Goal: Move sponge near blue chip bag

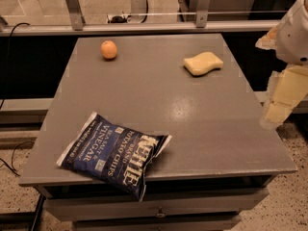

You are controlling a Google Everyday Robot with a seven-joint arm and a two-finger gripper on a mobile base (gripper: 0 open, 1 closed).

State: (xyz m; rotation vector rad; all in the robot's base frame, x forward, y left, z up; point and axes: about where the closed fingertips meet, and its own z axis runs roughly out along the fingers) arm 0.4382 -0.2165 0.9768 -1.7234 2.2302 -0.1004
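Observation:
The pale yellow sponge (203, 63) lies flat on the grey table (192, 124) at its far right. The blue chip bag (114, 153) lies at the table's front left, its lower corner hanging over the front edge. My gripper (281, 97) hangs at the right edge of the view, beyond the table's right side, to the right of the sponge and clear of it. It holds nothing that I can see.
A round orange fruit (109, 49) sits at the table's far left. A metal rail with posts (144, 25) and a glass partition run behind the table. The table has a drawer front (159, 211) below its front edge. Cables lie on the floor at left.

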